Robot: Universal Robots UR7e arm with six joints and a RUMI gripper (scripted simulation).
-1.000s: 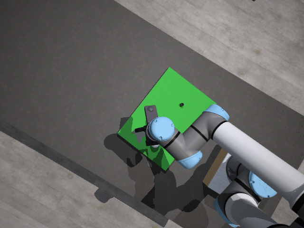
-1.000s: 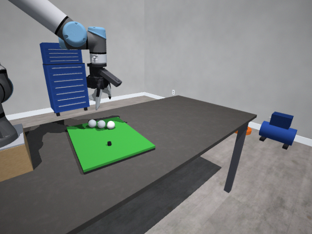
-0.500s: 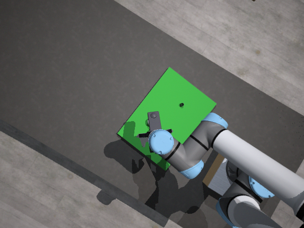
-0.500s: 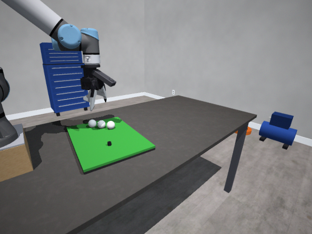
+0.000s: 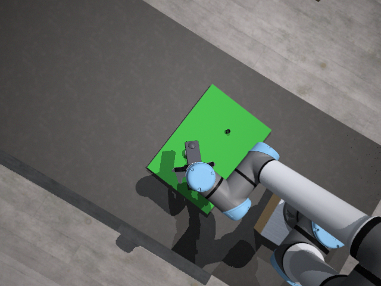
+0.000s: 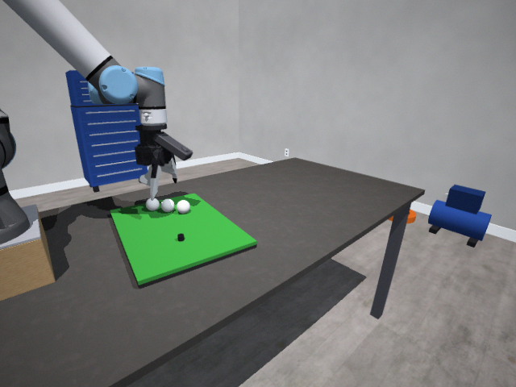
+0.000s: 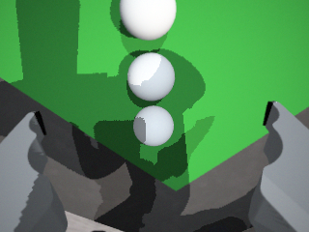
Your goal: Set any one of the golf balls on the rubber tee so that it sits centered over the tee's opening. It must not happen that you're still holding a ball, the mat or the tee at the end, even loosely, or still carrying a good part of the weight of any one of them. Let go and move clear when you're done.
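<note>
The arm bends down over the mat's (image 6: 200, 245) far corner, the gripper (image 6: 160, 183) pointing straight down – spread wide, holding nothing. Just under it three balls (image 6: 168, 205) lie in a row near the mat edge. The tee (image 6: 181, 237) stands alone mid-mat, with free green around it.

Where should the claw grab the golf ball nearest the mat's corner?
Probably straight down from above, open gripper closing across the widest part of the end ball, fingers on its two free sides. Its neighbour sits along the row, so squeezing crosswise avoids it.
</note>
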